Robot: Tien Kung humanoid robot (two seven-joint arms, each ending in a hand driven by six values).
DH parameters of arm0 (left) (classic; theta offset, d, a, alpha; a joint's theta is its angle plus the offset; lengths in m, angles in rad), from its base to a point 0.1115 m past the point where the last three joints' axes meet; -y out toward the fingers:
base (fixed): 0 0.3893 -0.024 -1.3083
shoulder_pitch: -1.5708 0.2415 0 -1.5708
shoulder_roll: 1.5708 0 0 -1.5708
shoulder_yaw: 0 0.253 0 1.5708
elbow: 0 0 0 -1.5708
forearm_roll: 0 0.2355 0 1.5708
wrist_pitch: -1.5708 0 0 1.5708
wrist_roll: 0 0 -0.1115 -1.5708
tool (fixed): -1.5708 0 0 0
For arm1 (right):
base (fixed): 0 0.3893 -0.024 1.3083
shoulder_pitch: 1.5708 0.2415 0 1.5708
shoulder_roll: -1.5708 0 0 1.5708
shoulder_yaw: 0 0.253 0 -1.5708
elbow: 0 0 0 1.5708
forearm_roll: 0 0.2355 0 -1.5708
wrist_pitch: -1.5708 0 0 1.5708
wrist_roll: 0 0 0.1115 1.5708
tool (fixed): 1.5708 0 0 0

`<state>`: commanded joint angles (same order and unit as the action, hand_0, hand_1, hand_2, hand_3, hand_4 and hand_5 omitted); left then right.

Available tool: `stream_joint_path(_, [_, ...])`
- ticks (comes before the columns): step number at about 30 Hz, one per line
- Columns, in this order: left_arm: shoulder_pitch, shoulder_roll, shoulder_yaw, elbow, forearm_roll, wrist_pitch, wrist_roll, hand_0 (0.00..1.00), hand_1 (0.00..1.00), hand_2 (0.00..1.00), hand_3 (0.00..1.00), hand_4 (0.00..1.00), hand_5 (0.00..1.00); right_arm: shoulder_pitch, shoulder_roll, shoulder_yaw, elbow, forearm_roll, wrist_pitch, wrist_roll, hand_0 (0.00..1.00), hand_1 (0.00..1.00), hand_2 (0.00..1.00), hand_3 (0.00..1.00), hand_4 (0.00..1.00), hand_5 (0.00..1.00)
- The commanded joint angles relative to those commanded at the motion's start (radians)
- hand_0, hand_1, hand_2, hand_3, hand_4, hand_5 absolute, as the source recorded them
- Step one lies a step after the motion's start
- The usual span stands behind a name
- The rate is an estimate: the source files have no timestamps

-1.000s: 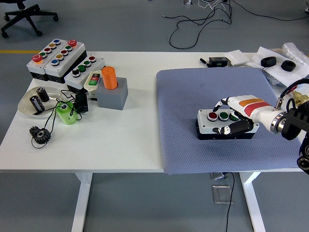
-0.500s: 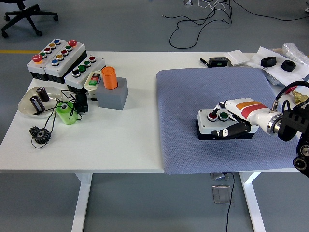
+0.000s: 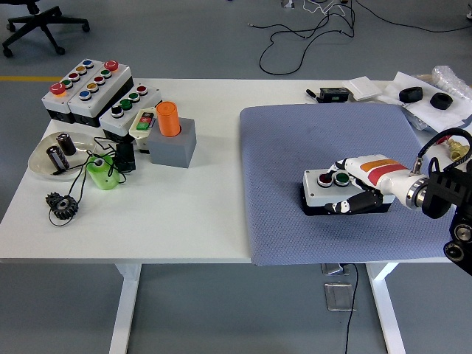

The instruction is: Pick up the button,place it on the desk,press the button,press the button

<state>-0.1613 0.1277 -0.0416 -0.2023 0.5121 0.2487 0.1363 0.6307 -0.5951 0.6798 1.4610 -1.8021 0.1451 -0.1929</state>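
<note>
**Right hand comes down over the button box**

Since one second ago the right hand [image 3: 352, 186] has come down a little, and its white back now covers more of the right end of the button box [image 3: 324, 193]. Earlier a fingertip was beside the red button [image 3: 324, 178]; now a fingertip is on that button, reaching past the green one.

The box sits on the blue mat [image 3: 324, 133], which covers the right half of the table [image 3: 206, 199]. It stands flat, with its long side running from 9 to 3 o'clock. The hand comes in from 3 o'clock and lies over the right end of the box. Its other dark fingers [image 3: 358, 204] curl down along the near face, while the white part rests on top, so it looks narrow and closed, but does not grip the box. I cannot tell how firm this touch is.

I judge the box to be stiff plastic, rather light, with smooth sides that may slip under hard fingers. A good hold would be across the short width, thumb on one long side and fingers on the other, away from the buttons. The mat is soft, so the box may rock a little when a button is pressed.

The left hand is not in view.
</note>
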Motion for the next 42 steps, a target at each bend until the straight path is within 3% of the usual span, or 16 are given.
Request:
stream_joint_path(10, [0.002, -0.001, 0.004, 0.0, -0.001, 0.0, 0.0, 0.602, 0.511, 0.466, 0.469, 0.286, 0.981, -0.025, -0.018, 0.092, 0.058, 0.026, -0.017, 0.009, 0.093, 0.002, 0.002, 0.717, 0.848, 0.554])
stream_joint_path(16, [0.006, -0.002, 0.009, 0.0, -0.003, -0.001, -0.001, 0.603, 0.509, 0.466, 0.47, 0.286, 0.981, -0.061, -0.028, 0.175, 0.061, 0.118, -0.096, 0.034, 0.115, 0.002, 0.01, 0.728, 0.849, 0.556])
stream_joint_path(17, [0.006, -0.002, 0.009, 0.0, -0.003, -0.001, -0.001, 0.603, 0.51, 0.467, 0.47, 0.286, 0.983, -0.066, -0.028, 0.185, 0.058, 0.148, -0.103, 0.035, 0.327, 0.223, 0.3, 0.877, 0.846, 0.568])
stream_joint_path(22, [0.011, -0.004, 0.015, 0.0, -0.005, -0.001, 0.0, 0.603, 0.51, 0.467, 0.47, 0.286, 0.983, -0.1, -0.024, 0.245, 0.043, 0.292, -0.167, 0.045, 0.327, 0.223, 0.3, 0.877, 0.846, 0.568])
stream_joint_path(23, [0.012, -0.004, 0.018, 0.0, -0.007, -0.001, 0.0, 0.603, 0.513, 0.469, 0.47, 0.286, 0.983, -0.11, -0.024, 0.26, 0.041, 0.329, -0.191, 0.052, 0.608, 0.626, 0.708, 0.975, 0.843, 0.572])
stream_joint_path(28, [0.017, -0.006, 0.027, -0.001, -0.01, -0.001, 0.0, 0.603, 0.513, 0.469, 0.47, 0.286, 0.983, -0.134, -0.023, 0.288, 0.034, 0.521, -0.262, 0.101, 0.608, 0.626, 0.708, 0.975, 0.843, 0.572])
stream_joint_path(29, [0.018, -0.006, 0.029, -0.001, -0.01, -0.002, 0.0, 0.604, 0.516, 0.472, 0.47, 0.286, 0.982, -0.14, -0.021, 0.291, 0.031, 0.56, -0.277, 0.113, 0.797, 0.79, 0.896, 0.973, 0.838, 0.565])
stream_joint_path(42, [0.013, -0.004, 0.011, -0.001, 0.0, -0.003, -0.002, 0.604, 0.516, 0.473, 0.47, 0.285, 0.982, -0.163, -0.012, 0.338, 0.011, 1.106, -0.316, 0.128, 0.831, 0.824, 0.912, 0.944, 0.815, 0.585])
